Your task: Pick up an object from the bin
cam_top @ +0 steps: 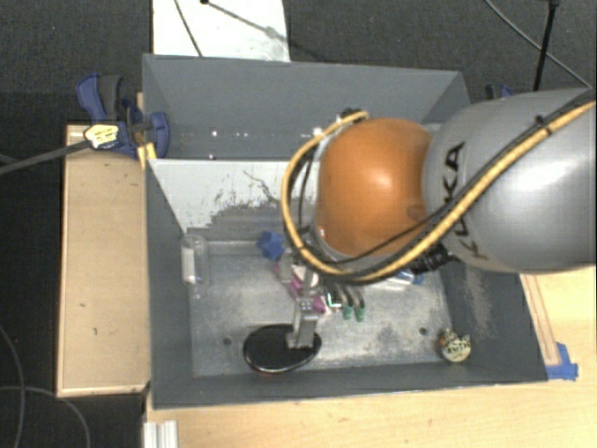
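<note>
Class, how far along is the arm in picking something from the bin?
Done: the gripper is down in the bin, at the black oval disc by the front wall. In hand: apparently the grasp; the disc lies flat on the floor. Left: lifting it out.

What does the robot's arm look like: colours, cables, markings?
The arm is a thick, rounded silver-grey tube with black KUKA lettering. An orange dome covers its wrist. A yellow-and-black cable loops round the dome. The tool below is slim grey metal.

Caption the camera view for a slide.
The arm's pincer hangs just over a flat black oval disc on the grey bin floor, a small round trinket lying apart to its right.
</note>
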`<state>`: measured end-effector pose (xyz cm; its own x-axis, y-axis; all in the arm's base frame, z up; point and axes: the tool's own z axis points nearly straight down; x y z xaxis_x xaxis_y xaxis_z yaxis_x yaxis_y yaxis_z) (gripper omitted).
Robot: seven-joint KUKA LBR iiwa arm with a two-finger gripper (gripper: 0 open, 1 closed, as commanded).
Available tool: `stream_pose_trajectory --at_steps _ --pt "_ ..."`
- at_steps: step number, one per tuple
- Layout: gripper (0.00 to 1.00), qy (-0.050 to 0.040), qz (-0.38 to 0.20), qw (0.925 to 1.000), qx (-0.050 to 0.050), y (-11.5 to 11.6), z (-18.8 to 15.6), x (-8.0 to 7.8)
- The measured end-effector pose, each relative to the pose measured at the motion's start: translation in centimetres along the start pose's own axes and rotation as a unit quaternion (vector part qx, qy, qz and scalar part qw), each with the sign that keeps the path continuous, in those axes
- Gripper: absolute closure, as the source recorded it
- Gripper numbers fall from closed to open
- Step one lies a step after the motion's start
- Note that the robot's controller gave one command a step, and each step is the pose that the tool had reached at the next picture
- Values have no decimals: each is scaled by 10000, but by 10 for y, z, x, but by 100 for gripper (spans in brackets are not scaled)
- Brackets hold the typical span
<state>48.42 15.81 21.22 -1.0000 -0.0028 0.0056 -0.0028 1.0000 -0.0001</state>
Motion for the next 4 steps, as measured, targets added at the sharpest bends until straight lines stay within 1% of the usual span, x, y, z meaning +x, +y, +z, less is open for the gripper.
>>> stream_pose_trajectory --at_steps 1,2,3,4 --pt "0 -1 -552 9985 5 20 95 7" --pt "0 -2 -489 9988 18 -38 119 -9" --pt "100 -41 -475 9989 -3 -34 116 -10" --pt "100 -70 -2707 9626 25 9 135 -14"
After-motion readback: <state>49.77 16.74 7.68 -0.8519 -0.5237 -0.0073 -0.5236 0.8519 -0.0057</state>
